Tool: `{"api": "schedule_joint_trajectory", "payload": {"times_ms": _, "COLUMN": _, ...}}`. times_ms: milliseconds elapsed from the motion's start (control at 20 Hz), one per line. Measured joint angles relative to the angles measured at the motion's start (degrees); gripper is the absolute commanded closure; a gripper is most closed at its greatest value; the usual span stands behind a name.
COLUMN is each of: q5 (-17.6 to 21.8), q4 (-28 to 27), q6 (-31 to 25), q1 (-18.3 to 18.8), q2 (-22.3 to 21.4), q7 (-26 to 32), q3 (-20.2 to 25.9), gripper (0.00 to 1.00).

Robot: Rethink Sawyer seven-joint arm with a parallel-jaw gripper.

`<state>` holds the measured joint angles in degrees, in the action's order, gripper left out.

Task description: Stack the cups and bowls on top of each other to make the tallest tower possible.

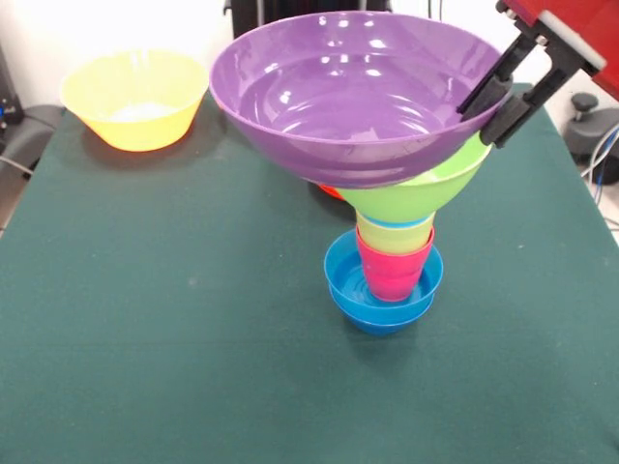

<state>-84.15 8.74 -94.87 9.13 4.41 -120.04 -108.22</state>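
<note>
The tower stands at centre right of the table. Two nested small blue bowls (350, 275) form its base. A red-pink cup (395, 271) sits in them, then a yellow cup (392, 235), a light blue cup showing only as a thin rim (418, 222), and the lime green bowl (435, 186). A large purple bowl (338, 97) is held tilted in the air above the green bowl. My gripper (481, 124) comes in from the upper right and is shut on the purple bowl's right rim, one finger inside and one outside.
A large yellow bowl (135, 97) stands at the far left corner of the green table (174, 338). A sliver of an orange bowl (331, 191) shows behind the tower under the purple bowl. Black equipment and cables (590, 126) lie off the right edge.
</note>
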Motion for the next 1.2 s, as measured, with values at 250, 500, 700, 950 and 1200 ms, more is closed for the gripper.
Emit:
{"api": "schedule_joint_trajectory", "payload": {"times_ms": 250, "q5": 0.92, "q4": 1.22, "q6": 0.40, "q1": -1.18, "q2": 0.26, "q7": 0.00, "q3": 0.23, "gripper": 1.00}}
{"api": "schedule_joint_trajectory", "payload": {"times_ms": 500, "q5": 1.79, "q4": 2.80, "q6": 0.40, "q1": -2.61, "q2": 0.65, "q7": 0.00, "q3": 0.85, "gripper": 1.00}}
{"api": "schedule_joint_trajectory", "payload": {"times_ms": 700, "q5": 3.38, "q4": 4.33, "q6": 0.40, "q1": -4.05, "q2": 1.02, "q7": 0.00, "q3": 1.93, "gripper": 1.00}}
{"api": "schedule_joint_trajectory", "payload": {"times_ms": 950, "q5": 5.87, "q4": 7.28, "q6": 0.40, "q1": -6.47, "q2": 1.66, "q7": -0.01, "q3": 3.54, "gripper": 1.00}}
{"api": "schedule_joint_trajectory", "payload": {"times_ms": 1200, "q5": 8.52, "q4": 10.42, "q6": 0.40, "q1": -9.58, "q2": 2.33, "q7": -0.01, "q3": 5.80, "gripper": 1.00}}
